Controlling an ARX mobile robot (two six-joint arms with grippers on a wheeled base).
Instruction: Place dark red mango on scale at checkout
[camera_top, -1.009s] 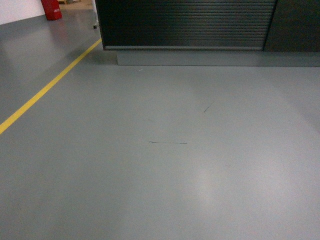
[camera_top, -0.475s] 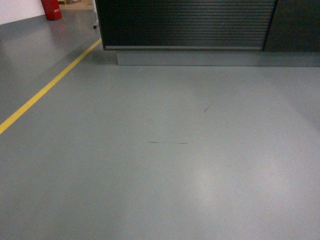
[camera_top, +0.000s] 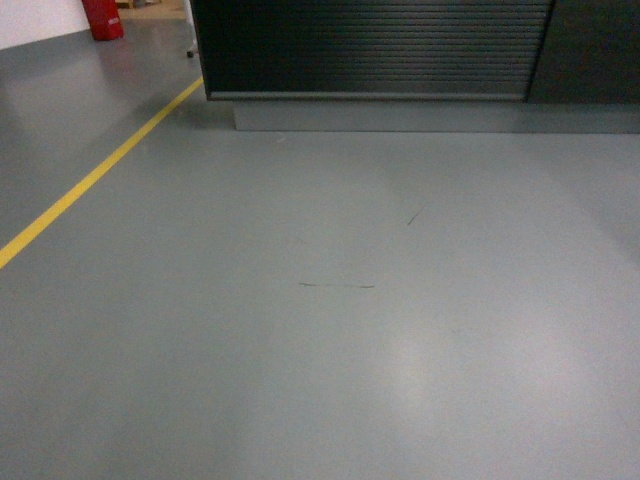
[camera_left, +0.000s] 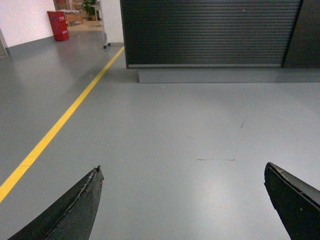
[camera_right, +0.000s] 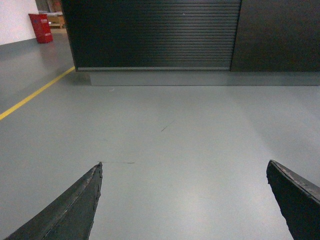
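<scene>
The checkout (camera_top: 370, 48) is a dark counter with a horizontally ribbed front, standing across the far end of the grey floor; it also fills the top of the left wrist view as the checkout (camera_left: 210, 32) and of the right wrist view as the checkout (camera_right: 155, 32). Only its front panel and grey plinth show. The dark red mango and the scale are out of view. My left gripper (camera_left: 182, 172) is open over bare floor, holding nothing. My right gripper (camera_right: 184, 169) is open too, with only floor between its fingers. Neither arm appears in the head view.
A yellow floor line (camera_top: 100, 170) runs diagonally along the left toward the counter's left corner. A red bin (camera_top: 102, 18) stands far back left by a white wall. A darker plain panel (camera_top: 590, 50) adjoins the counter on the right. Grey floor (camera_top: 350, 330) has faint scuff marks.
</scene>
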